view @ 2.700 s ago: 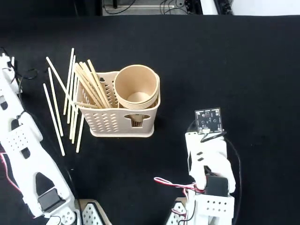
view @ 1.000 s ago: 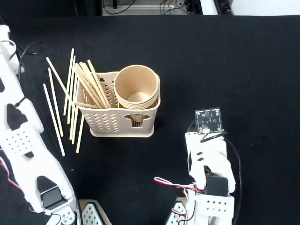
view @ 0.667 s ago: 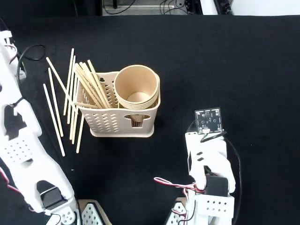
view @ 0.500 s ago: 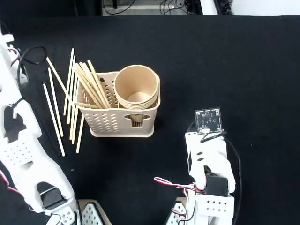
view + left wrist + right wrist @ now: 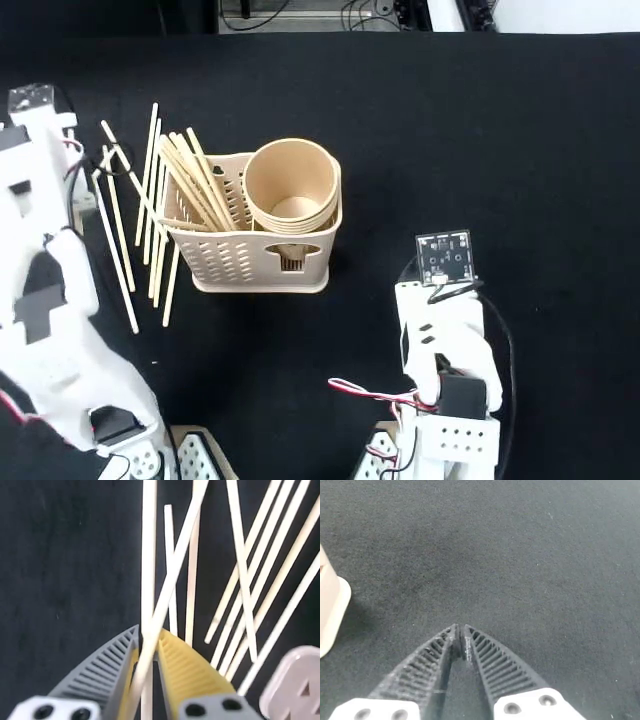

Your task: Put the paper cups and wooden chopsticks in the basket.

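— Where have the cups ended up?

— The paper cups [image 5: 292, 180] are nested one inside another and stand upright in the right half of the basket [image 5: 250, 262]. The basket sits on the black table [image 5: 500, 150], a bit left of the middle.

— And the chopsticks?

— A bundle of wooden chopsticks [image 5: 195, 180] is in the basket's left half, leaning up and out over its far left rim. The loose chopsticks [image 5: 148, 555] lie on the table just left of the basket. Most run roughly side by side and a couple cross over the others. One or two seem to touch the basket's left wall, though I can't be sure of it.

— What is the left arm doing?

— The left arm [image 5: 45, 250] stretches along the table's left edge, its wrist over that loose pile. In its own camera the left gripper [image 5: 148, 642] is pinched nearly closed around two of the loose sticks. One runs straight between the fingers [image 5: 107, 665] and the other crosses it at a slant. At least one of them is off the cloth.

— And the other arm?

— The right arm [image 5: 445, 340] is folded at the near edge, well to the right of the basket. The right gripper [image 5: 460, 641] has its tips together with nothing between them, pointing down at bare black cloth. A corner of the basket's foot shows off to one side of it, well apart.
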`<state>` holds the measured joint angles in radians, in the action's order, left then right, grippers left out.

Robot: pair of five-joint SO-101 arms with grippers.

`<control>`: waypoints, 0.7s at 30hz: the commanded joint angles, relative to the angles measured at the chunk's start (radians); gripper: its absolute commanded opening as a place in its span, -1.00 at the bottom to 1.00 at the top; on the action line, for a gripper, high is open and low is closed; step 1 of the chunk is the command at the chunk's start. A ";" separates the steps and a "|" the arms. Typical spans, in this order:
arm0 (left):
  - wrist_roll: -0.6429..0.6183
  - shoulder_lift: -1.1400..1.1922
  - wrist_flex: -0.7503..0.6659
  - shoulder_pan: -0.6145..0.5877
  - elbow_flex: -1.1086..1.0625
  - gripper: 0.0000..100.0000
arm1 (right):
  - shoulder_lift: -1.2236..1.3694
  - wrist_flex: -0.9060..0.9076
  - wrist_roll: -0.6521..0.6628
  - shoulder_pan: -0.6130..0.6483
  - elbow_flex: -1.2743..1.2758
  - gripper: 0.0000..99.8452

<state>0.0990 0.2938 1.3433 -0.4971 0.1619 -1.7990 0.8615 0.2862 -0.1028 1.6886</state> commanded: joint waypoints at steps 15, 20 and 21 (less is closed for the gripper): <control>0.000 -1.180 -1.096 0.013 -1.244 -0.94 | -0.004 -0.012 0.002 -0.014 -0.001 -0.95; -0.002 -1.307 -1.266 0.013 -1.374 -0.94 | -0.004 -0.012 0.002 -0.015 -0.001 -0.95; -0.003 -1.312 -1.298 0.013 -1.385 -0.94 | -0.004 -0.012 0.002 -0.015 -0.001 -0.95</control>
<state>0.1005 -0.9413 0.1726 -0.4971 -1.1792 -1.7990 0.8615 0.2862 -0.1028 1.6886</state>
